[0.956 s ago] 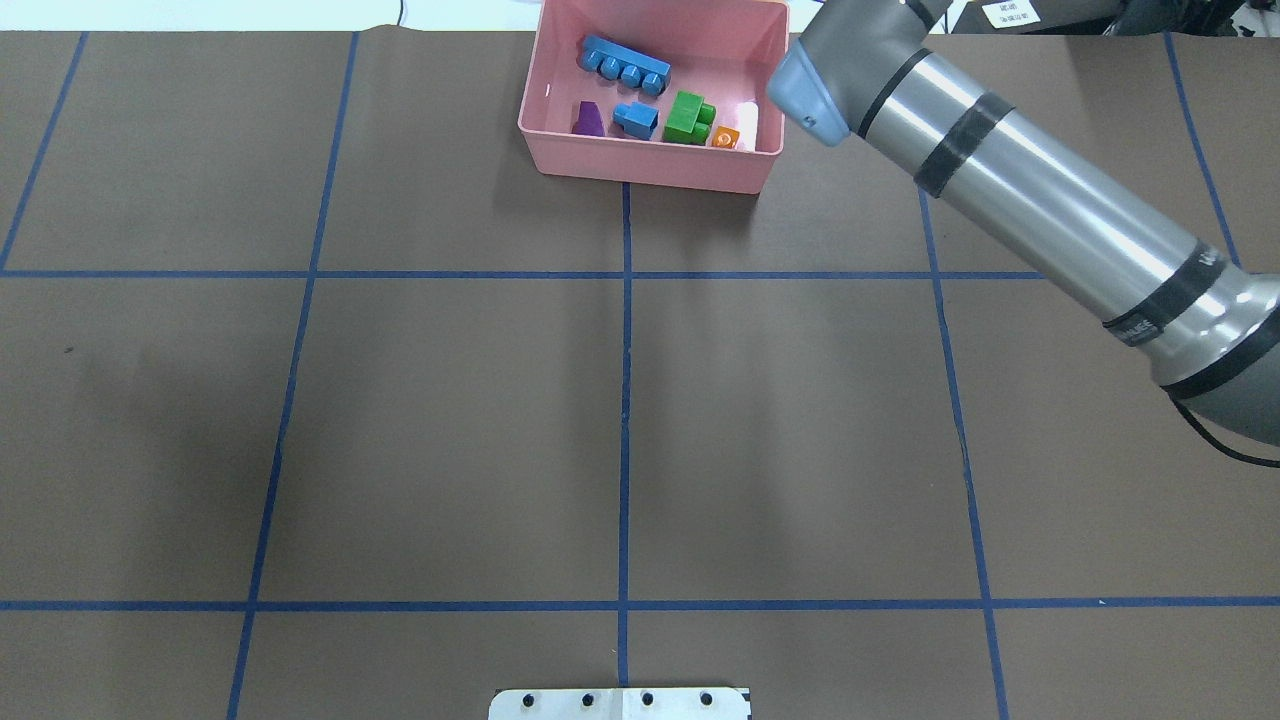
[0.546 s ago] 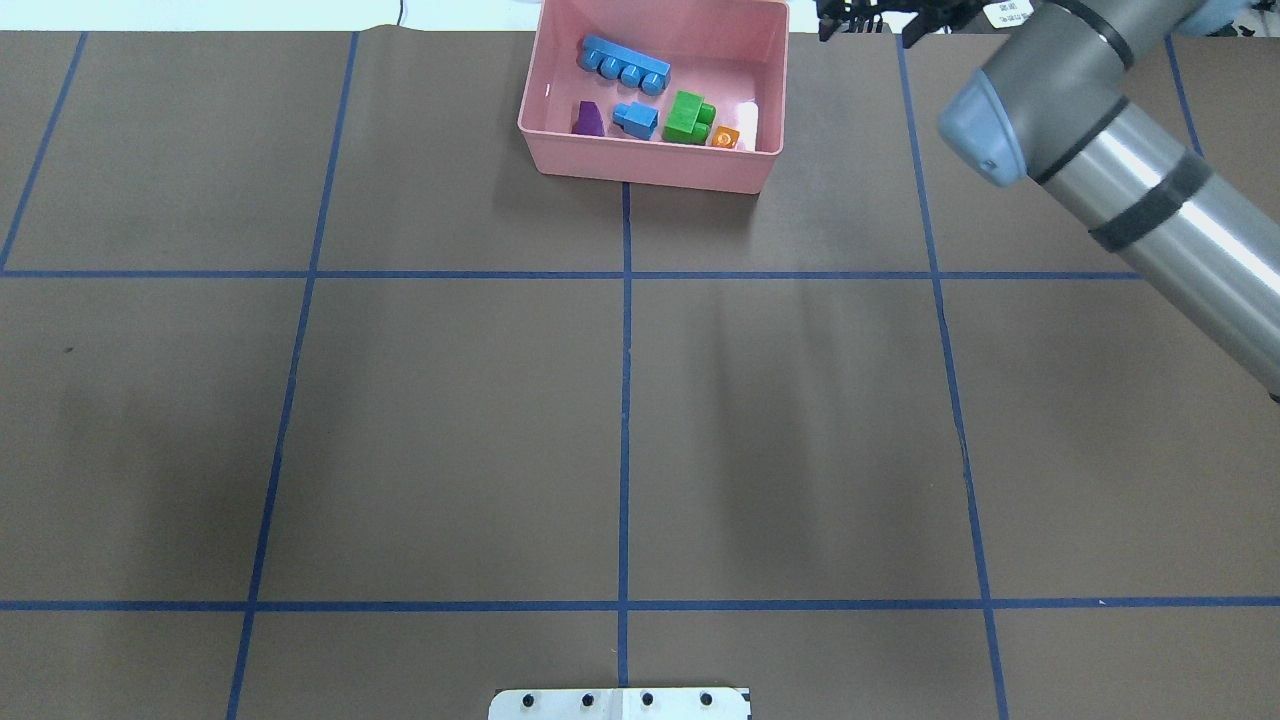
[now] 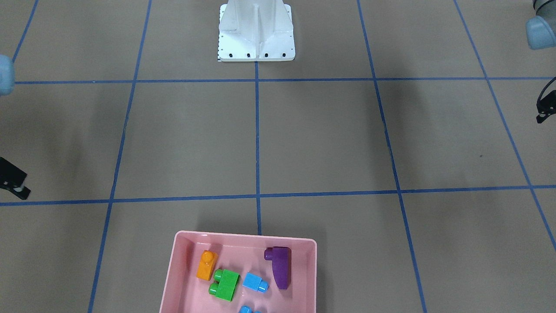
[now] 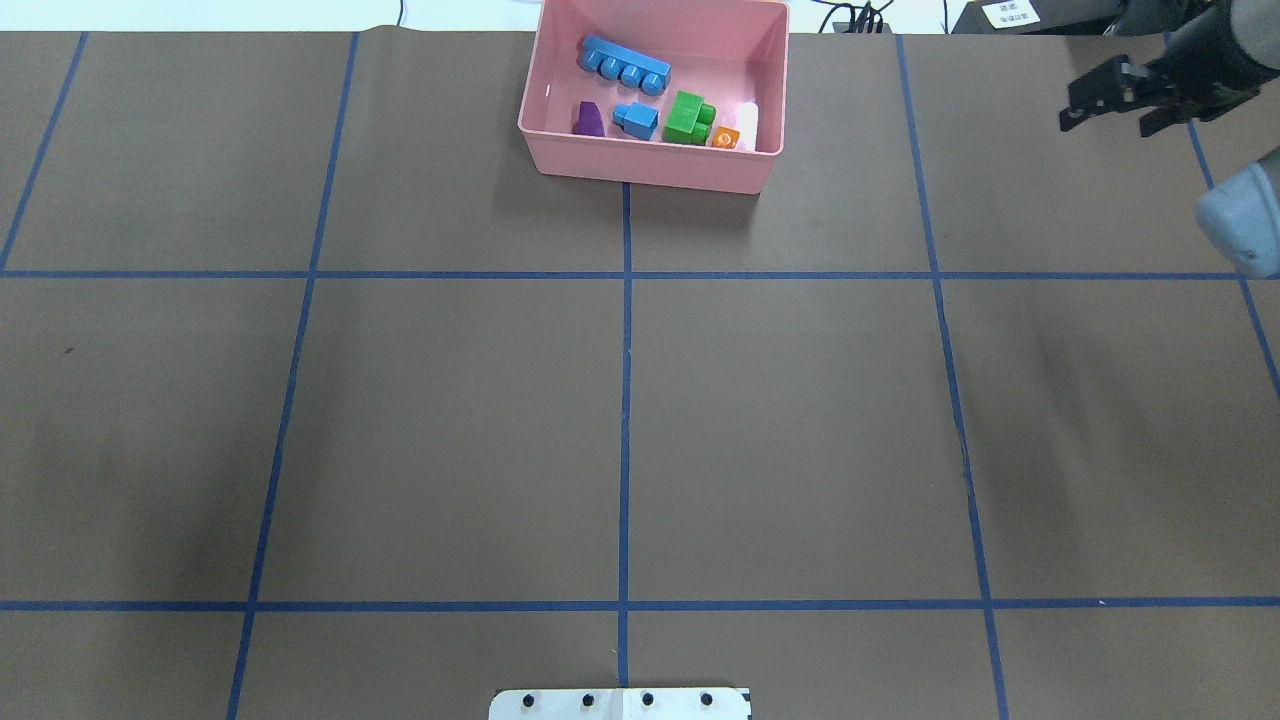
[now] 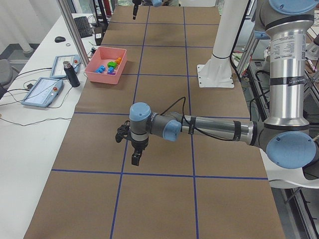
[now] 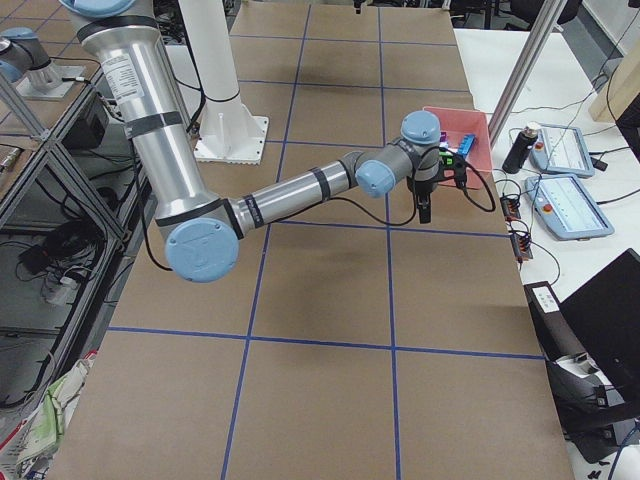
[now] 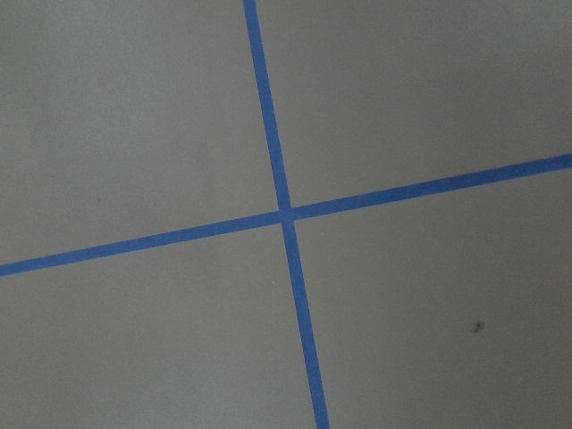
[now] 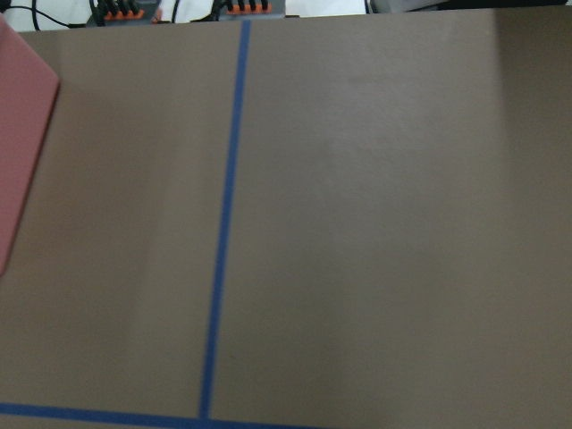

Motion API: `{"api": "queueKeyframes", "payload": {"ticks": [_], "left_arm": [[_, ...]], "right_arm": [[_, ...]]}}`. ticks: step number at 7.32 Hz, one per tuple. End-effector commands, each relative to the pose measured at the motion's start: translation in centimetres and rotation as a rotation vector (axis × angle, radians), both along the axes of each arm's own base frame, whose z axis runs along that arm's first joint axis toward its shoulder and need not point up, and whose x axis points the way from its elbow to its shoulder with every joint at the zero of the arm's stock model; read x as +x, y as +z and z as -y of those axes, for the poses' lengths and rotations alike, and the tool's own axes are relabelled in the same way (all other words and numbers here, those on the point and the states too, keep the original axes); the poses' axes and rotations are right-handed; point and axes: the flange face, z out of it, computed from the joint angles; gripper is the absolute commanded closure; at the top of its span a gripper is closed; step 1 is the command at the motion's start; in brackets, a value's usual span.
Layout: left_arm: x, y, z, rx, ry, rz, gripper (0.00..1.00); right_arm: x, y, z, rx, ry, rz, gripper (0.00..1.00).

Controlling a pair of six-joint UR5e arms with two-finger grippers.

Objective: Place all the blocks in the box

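The pink box (image 4: 650, 170) stands at the table's far edge, centre. In it lie the long light blue block (image 4: 625, 65), the purple block (image 4: 589, 120), the small light blue block (image 4: 636, 120), the green block (image 4: 688, 118) and the orange block (image 4: 727, 138). The front-facing view shows the box (image 3: 243, 237) with the orange block (image 3: 206, 265) and the green block (image 3: 225, 284). My right gripper (image 4: 1110, 120) is open and empty, far right of the box. My left gripper (image 5: 135, 159) hovers over bare table, far from the box; it is empty, but I cannot tell whether it is open or closed.
The white robot base (image 3: 256, 30) stands at the near middle edge. Blue tape lines (image 4: 625, 400) grid the brown table. Two tablets and a dark bottle (image 5: 71, 73) sit on the white bench past the box. Cables (image 4: 855, 20) lie behind the far edge.
My right arm has swung away from the box toward the table's right side. The blocks in the box have not moved.
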Motion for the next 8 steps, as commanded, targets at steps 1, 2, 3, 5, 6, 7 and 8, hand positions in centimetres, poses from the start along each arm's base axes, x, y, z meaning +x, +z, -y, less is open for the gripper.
{"api": "queueKeyframes", "payload": {"ticks": [1,2,3,5,6,7,8], "left_arm": [[-3.6,0.2,-0.9,-0.028,-0.016,-0.084,0.0],[-4.8,0.3,-0.9,-0.02,-0.021,-0.075,0.0],[-5.4,0.8,-1.1,-0.018,0.015,-0.062,0.0],[-7.0,0.9,-0.5,-0.039,0.015,-0.041,0.0],[-7.2,1.5,-0.3,-0.051,0.013,-0.025,0.0],[-7.4,1.7,0.3,-0.057,0.007,-0.031,0.0],[-7.4,1.9,0.4,-0.063,0.006,-0.031,0.0]], "right_arm": [[10.9,11.4,-6.6,0.032,-0.082,-0.065,0.0],[13.3,15.1,-9.6,-0.009,-0.091,-0.084,0.0],[14.7,17.6,-11.5,-0.106,-0.072,-0.087,0.0],[18.0,18.6,-12.8,-0.18,-0.06,-0.068,0.0],[19.0,20.3,-14.3,-0.17,-0.112,-0.035,0.0],[19.9,21.5,-15.8,-0.173,-0.115,-0.023,0.0],[20.6,22.5,-17.5,-0.198,-0.095,0.007,0.0]]}}
